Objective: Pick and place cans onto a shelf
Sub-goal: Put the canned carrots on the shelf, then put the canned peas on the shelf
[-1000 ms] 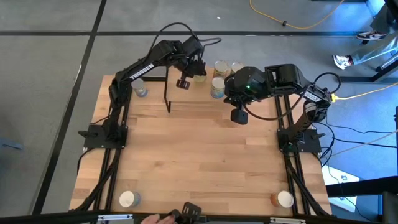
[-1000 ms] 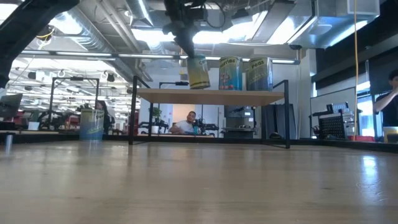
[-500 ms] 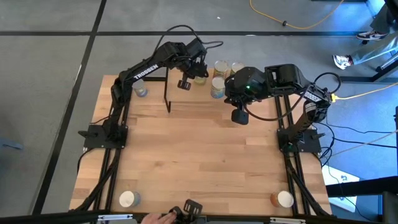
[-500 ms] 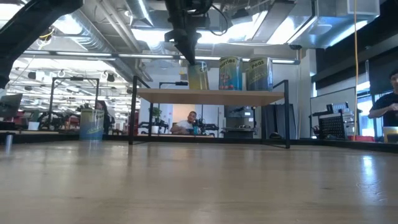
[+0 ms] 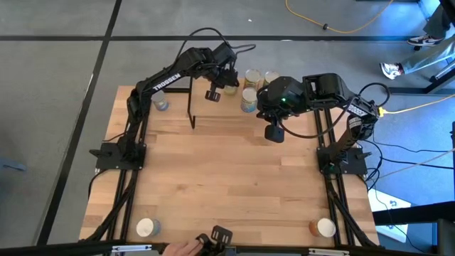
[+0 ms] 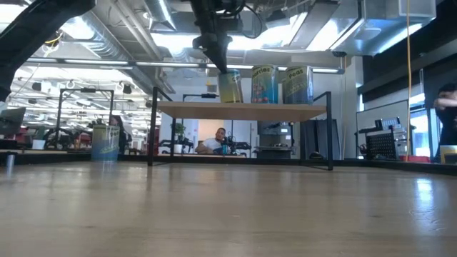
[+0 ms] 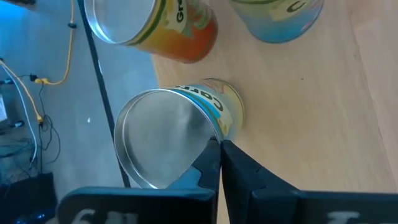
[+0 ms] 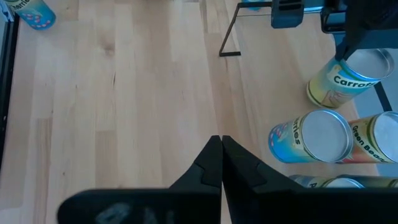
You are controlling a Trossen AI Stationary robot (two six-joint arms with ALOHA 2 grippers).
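The small yellow-labelled tin can with a silvery round top (image 7: 171,134) stands upright on the light-wood shelf board on thin black legs (image 6: 243,108), at the end of a row with a blue-labelled can (image 6: 263,84) and another can (image 6: 297,84) beside it. The left gripper (image 7: 219,149) is right at this yellow can: its two dark fingers are pressed together, with no gap, and their tips touch the can's top rim. They are not clamped around the can.

The right gripper (image 8: 221,146) hangs over the bare wooden tabletop (image 5: 234,178), just in front of the shelf, its fingers together and holding nothing.

Farther from both grippers, single cans stand on the table: a blue one (image 5: 161,104) at the far left, a pale-topped one (image 5: 146,227) at the near left corner and one (image 5: 325,227) at the near right corner.
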